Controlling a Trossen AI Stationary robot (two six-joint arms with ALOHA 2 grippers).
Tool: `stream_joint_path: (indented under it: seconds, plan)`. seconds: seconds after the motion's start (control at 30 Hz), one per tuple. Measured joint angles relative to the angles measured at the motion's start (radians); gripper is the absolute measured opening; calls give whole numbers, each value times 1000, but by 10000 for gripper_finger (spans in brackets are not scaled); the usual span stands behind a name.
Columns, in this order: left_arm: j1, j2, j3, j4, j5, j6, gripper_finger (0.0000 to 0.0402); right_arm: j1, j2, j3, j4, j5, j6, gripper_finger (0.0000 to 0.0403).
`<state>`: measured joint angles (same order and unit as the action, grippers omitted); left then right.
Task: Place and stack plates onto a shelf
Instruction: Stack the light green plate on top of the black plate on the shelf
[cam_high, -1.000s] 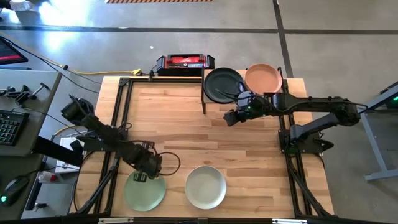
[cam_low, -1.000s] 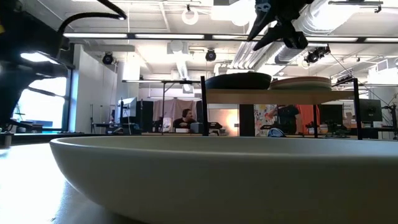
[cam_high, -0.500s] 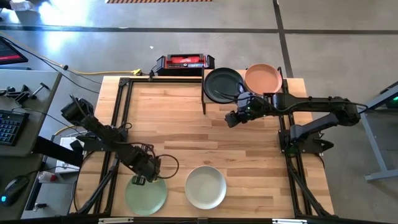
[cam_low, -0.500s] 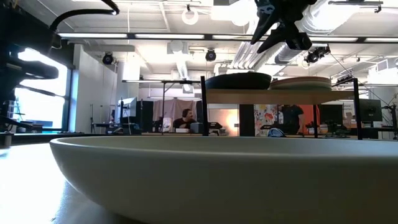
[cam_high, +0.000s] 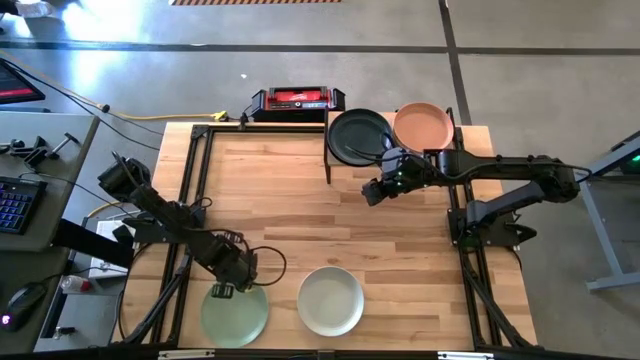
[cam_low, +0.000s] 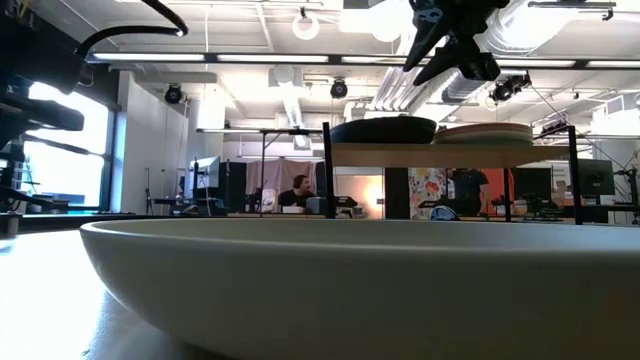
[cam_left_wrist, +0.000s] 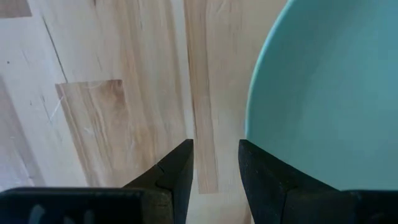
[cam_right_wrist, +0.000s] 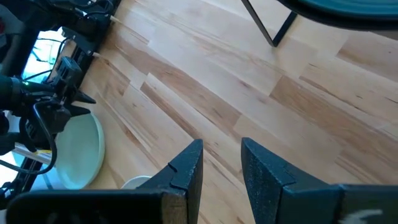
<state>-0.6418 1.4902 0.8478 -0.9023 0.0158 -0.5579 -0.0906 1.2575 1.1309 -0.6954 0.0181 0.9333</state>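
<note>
The worktop (cam_high: 300, 210) is pale butcher-block wood with a black metal frame. Two round, shallow matte plates lie near its front edge: a light green plate (cam_high: 236, 315) and an off-white plate (cam_high: 331, 301), apart. On the shelf (cam_high: 392, 152) at the back sit a black plate (cam_high: 358, 133) and a salmon plate (cam_high: 424, 124), side by side.

The left gripper (cam_high: 224, 289) hangs at the green plate's rim, fingers (cam_left_wrist: 177, 171) narrowly parted and empty, one by the rim. The right gripper (cam_high: 370, 190) hovers before the shelf over bare wood, fingers (cam_right_wrist: 186, 167) slightly apart, holding nothing.
</note>
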Motion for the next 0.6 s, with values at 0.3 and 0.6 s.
stream_joint_path:
  seconds: [0.3,0.6]
  plan:
    - [0,-4,63,-32,31,-17,115,0,0,0,-1,0,-21,92]
    - [0,13,82,-9,33,-25,115,0,0,-1,-4,1,-35,92]
